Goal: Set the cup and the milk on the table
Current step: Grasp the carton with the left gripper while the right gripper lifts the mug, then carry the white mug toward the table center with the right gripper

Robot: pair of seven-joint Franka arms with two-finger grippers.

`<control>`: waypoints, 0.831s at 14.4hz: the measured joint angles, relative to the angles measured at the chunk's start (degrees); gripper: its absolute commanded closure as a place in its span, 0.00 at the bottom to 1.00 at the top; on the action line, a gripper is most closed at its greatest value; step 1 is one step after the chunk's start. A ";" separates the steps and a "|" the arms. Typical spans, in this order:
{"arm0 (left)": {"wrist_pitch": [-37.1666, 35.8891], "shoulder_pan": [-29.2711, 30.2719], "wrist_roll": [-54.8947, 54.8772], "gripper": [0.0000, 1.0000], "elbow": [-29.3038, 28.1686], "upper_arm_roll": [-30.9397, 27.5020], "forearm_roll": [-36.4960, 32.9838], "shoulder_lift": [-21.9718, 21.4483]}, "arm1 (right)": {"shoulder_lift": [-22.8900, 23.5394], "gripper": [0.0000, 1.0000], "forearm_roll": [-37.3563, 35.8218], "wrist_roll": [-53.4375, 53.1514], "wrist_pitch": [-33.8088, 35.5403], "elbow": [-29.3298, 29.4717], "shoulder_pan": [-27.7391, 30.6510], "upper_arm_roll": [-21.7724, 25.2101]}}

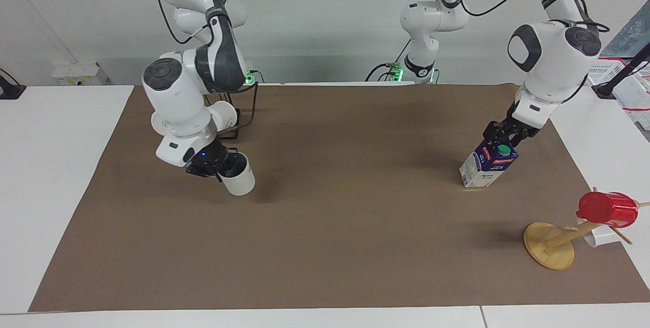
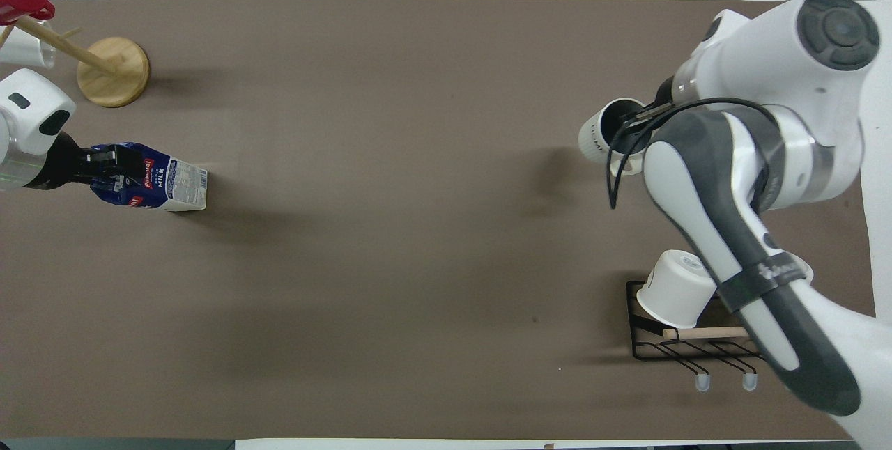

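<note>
Over table [image 1: 355,247]: right hand [image 1: 219,164] grips cup [image 1: 237,178]; left hand [image 1: 502,137] pinches milk [image 1: 487,164]

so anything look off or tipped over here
Nothing is spilled or damaged. The cup hangs tilted in the right gripper, clear of the table. The milk stands on the paper, with the left gripper at its top.

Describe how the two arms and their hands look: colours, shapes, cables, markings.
Both arms are glossy white with rounded joint housings and dark grey round end caps. The right arm carries a dark grey sleeve and band. A loose black cable trails along each arm. The left hand and right hand are small, black and two-fingered.
</note>
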State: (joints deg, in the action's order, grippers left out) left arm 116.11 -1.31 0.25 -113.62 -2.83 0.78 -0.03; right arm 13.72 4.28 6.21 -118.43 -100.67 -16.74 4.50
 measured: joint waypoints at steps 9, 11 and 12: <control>-2.88 0.00 0.00 1.00 4.14 -0.01 0.00 -1.03 | 1.67 1.00 -3.26 -12.48 -8.56 -4.30 -13.68 -0.09; -6.66 0.02 0.00 1.00 7.20 -0.08 0.00 -1.41 | 2.73 1.00 -4.86 -13.56 -8.84 -4.65 -14.75 -0.09; -8.14 0.03 0.00 1.00 8.47 -0.10 0.00 -1.56 | 3.07 1.00 -5.12 -13.56 -9.01 -4.96 -14.82 -0.08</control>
State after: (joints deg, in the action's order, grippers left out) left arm 107.97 -1.28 0.26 -105.15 -2.94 0.78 -1.59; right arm 16.79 -0.84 -7.36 -127.44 -105.63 -31.56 4.42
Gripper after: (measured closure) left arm 0.608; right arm 0.956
